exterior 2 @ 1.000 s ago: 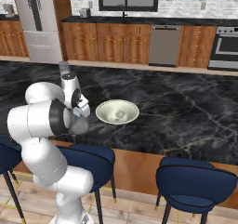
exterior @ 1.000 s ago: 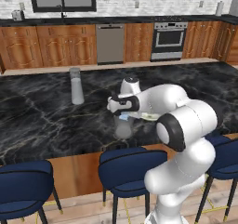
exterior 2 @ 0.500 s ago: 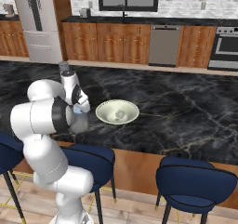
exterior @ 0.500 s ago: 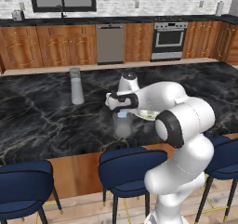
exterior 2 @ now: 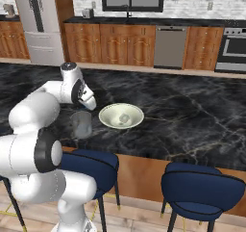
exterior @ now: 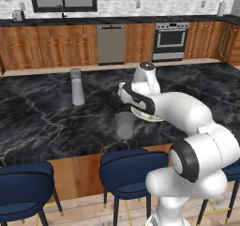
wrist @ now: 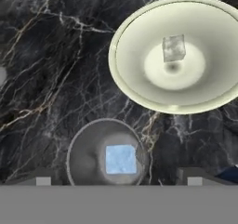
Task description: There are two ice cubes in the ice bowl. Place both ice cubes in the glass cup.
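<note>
where the gripper (wrist: 119, 181) hangs, blue ice cube (wrist: 121, 159) in glass cup (wrist: 108, 154) below

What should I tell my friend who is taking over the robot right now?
Gripper: finger tips apart, open, holding nothing, above the glass cup.
Light blue ice cube: lies in the cup. Done.
Whitish ice cube: lies in the ice bowl, beside the cup on the counter.
Left: pick the whitish cube from the bowl and drop it in the cup.

Open marble counter (exterior: 42, 122) around glass cup (wrist: 108, 154) and ice bowl (wrist: 176, 56); tall clear vessel (exterior: 77, 86) well apart.
</note>
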